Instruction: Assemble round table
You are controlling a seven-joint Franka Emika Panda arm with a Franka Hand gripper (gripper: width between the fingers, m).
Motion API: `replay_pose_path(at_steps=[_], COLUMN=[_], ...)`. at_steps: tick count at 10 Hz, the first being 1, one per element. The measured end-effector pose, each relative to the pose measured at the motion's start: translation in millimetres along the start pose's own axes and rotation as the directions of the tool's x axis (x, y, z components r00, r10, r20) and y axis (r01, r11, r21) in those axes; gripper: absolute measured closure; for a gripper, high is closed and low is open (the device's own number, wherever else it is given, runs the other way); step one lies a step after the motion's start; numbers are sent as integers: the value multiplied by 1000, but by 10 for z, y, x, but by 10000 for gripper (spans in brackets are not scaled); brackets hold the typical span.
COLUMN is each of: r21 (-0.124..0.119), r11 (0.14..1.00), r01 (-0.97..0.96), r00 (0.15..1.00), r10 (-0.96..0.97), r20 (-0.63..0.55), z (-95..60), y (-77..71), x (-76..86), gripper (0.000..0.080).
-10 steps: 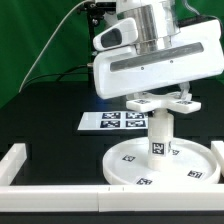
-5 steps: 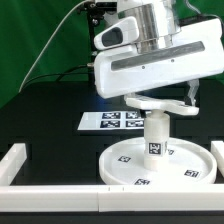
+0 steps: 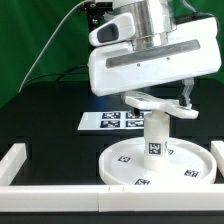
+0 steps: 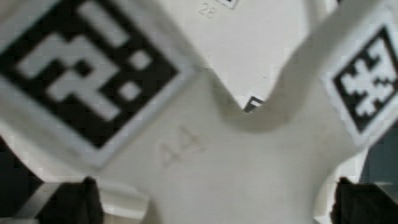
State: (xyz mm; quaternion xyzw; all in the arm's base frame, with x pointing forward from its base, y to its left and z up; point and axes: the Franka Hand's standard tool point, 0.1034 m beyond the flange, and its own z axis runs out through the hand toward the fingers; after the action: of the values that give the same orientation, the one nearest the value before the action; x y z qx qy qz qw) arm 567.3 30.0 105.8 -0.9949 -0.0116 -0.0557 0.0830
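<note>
With the gripper seen open, jaws apart and clamped on nothing, and the cross-shaped base seated just beneath it on the upright leg over the round disc, a straight upward lift is advised, so that the base is not nudged.

Black tabletop, green backdrop behind, white border wall along the near edge, marker board lying mid-table.

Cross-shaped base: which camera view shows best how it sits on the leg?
The exterior view: the cross-shaped base shows whole there, resting atop the leg, which stands upright on the round disc. The wrist view gives only a close-up of its white surface and two tags, with no leg visible.
</note>
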Motion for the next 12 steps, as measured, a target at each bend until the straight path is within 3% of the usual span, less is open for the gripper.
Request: replay_pose_path(at_steps=[2,7,10,12], r21=[-2,10,-2,0], r11=[1000,1000,1000,1000], r01=[6,-5,-9,-14], r00=[1000,1000,1000,1000], r10=[-6,5,9,14], r20=[-1,24,4,17], z=[-12,-171,34,162], y=[117,246,311,258], x=[-6,18,-63,-118], gripper=[151,151,151,151])
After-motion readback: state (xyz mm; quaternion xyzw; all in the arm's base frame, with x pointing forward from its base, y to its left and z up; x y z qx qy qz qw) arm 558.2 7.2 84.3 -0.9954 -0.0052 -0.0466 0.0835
